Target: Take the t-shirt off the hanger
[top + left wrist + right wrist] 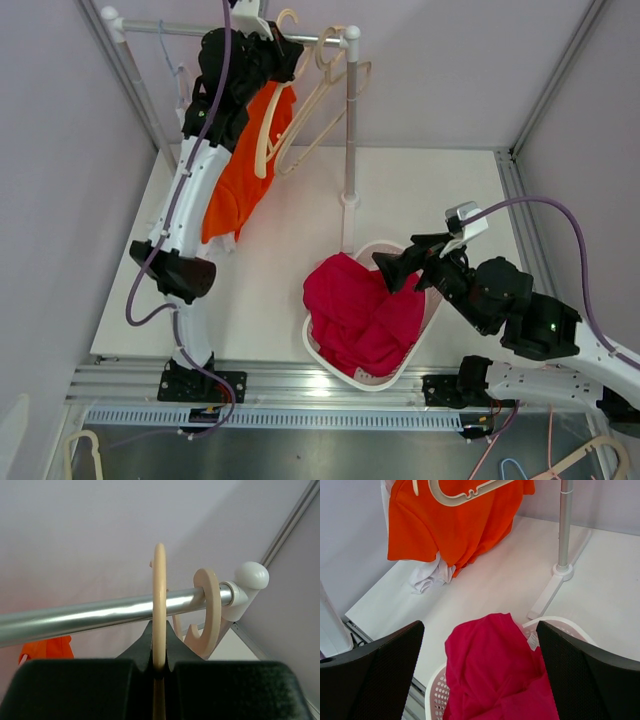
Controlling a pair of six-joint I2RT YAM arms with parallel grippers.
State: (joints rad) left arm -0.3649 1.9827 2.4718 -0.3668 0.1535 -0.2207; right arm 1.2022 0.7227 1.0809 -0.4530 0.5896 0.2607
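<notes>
The orange t-shirt hangs limp and creased below the clothes rail, around the rack's middle. A crimson t-shirt lies crumpled in the white laundry basket. The left gripper is pinched tight on a beige hanger hook looped over the rail, with its arm stretched upward. The right gripper hovers above the basket, fingers spread wide and holding nothing.

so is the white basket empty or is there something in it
Not empty: a pink garment fills the white basket, heaped above its rim.
</notes>
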